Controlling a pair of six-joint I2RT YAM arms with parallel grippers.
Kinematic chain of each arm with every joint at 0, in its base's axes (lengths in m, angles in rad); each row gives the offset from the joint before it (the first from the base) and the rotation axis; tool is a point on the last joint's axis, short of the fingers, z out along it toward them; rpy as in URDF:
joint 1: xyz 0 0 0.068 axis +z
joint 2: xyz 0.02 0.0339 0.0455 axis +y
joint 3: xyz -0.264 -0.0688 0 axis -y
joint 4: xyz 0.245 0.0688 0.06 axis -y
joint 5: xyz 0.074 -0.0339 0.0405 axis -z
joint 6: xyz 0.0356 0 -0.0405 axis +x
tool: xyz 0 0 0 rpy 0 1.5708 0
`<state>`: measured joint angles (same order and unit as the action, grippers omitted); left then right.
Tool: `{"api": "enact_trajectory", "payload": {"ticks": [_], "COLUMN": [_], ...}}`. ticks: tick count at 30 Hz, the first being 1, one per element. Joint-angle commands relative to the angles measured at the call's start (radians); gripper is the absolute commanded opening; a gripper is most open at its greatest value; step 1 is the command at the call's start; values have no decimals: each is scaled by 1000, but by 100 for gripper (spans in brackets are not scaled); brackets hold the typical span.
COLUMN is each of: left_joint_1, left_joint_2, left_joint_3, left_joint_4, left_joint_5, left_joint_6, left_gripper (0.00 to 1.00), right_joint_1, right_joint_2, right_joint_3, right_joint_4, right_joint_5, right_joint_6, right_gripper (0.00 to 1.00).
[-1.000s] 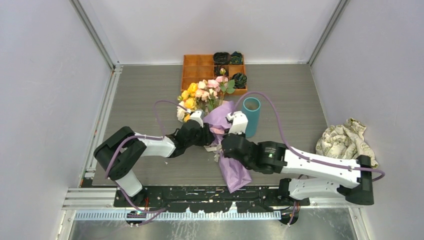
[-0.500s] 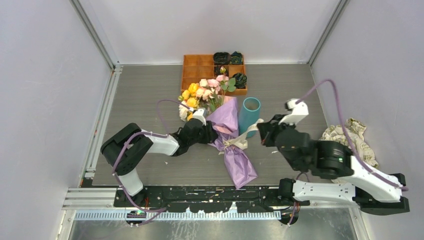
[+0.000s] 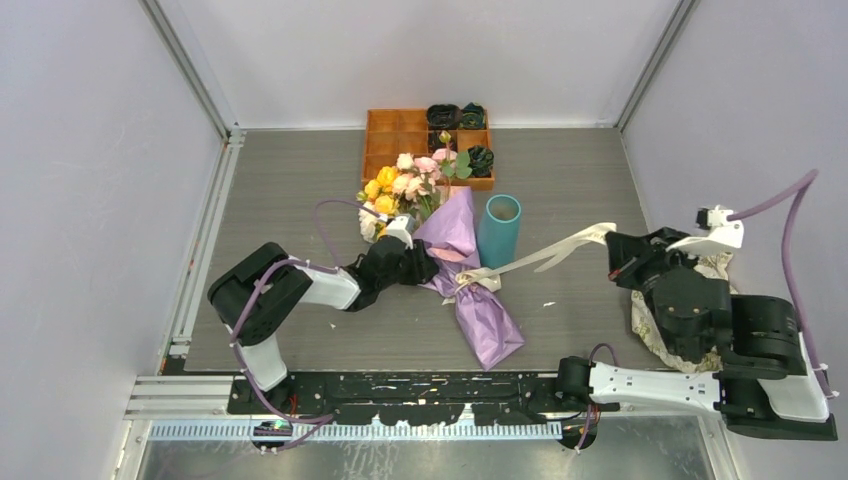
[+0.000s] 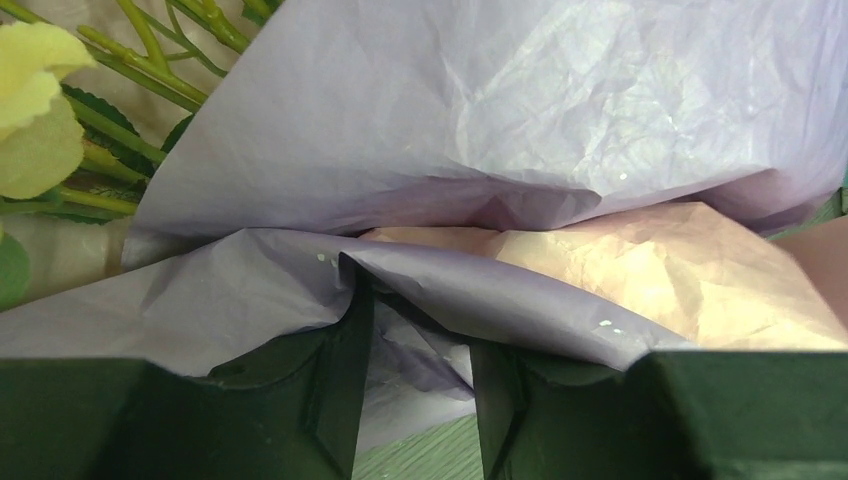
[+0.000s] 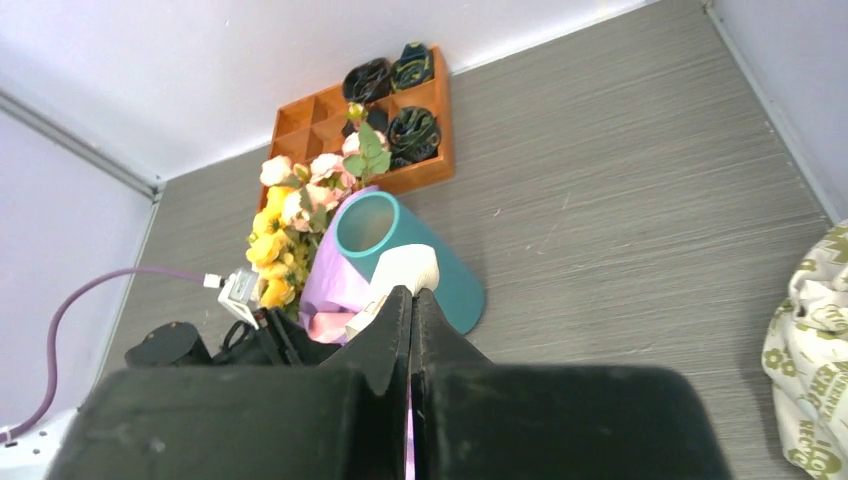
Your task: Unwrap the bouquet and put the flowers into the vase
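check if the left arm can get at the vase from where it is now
Probably not directly. The left gripper is pressed up against the bouquet, which lies between it and the vase. It would likely have to lift over the bouquet or go round it.

bouquet [image 3: 487, 322] paper purple outside, pink inside; ribbon [image 3: 562, 245] cream; flowers [image 3: 398, 186] yellow, pink, cream, green-stemmed; vase [image 3: 498, 235] teal; tray [image 3: 394, 136] orange; cloth [image 5: 806, 368] beige, dark-printed; counter [image 3: 300, 190] grey, streaked.
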<state>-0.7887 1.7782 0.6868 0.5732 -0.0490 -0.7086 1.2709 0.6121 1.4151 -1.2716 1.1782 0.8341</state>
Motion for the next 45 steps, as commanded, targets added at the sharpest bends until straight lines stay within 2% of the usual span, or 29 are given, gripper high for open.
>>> {"api": "enact_trajectory", "payload": {"ticks": [1,3,4,5,7,11,14,17,21,26,34,39,45], "left_joint_1": [44,59,70,83,116,187,187,159,95,47,36,37,37], "left_joint_2": [63,58,52,47,32,-18,-92,-214,-385,-605,-1052,-1166,-1185], "left_joint_3": [-56,-61,-64,-70,-83,-112,-117,-105,-71,-71,-113,-114,-120], "left_joint_4": [-180,-187,-192,-196,-197,-183,-197,-253,-380,-509,-816,-915,-945], "left_joint_5": [-55,-55,-57,-55,-44,29,121,154,108,41,-190,-220,-226], "left_joint_6": [13,11,7,5,-2,-12,1,8,50,37,19,4,-5], "left_gripper": [42,42,42,42,42,42,42,42,44,46,50,50,50], "right_joint_1": [5,5,4,5,5,5,5,5,5,5,-41,-143,-218], "right_joint_2": [-25,-20,-10,6,46,112,107,94,145,317,656,771,935], "right_joint_3": [58,54,53,55,55,25,-68,-177,-292,-399,-454,-506,-460], "right_joint_4": [-63,-65,-71,-87,-116,-147,-73,60,209,405,611,713,786], "right_joint_5": [155,146,136,127,107,76,35,-26,-104,-252,-461,-612,-735], "right_joint_6": [46,40,34,38,54,115,111,70,48,26,11,11,-57], "right_gripper": [1,1,4,10,31,54,69,70,70,73,73,70,54]}}
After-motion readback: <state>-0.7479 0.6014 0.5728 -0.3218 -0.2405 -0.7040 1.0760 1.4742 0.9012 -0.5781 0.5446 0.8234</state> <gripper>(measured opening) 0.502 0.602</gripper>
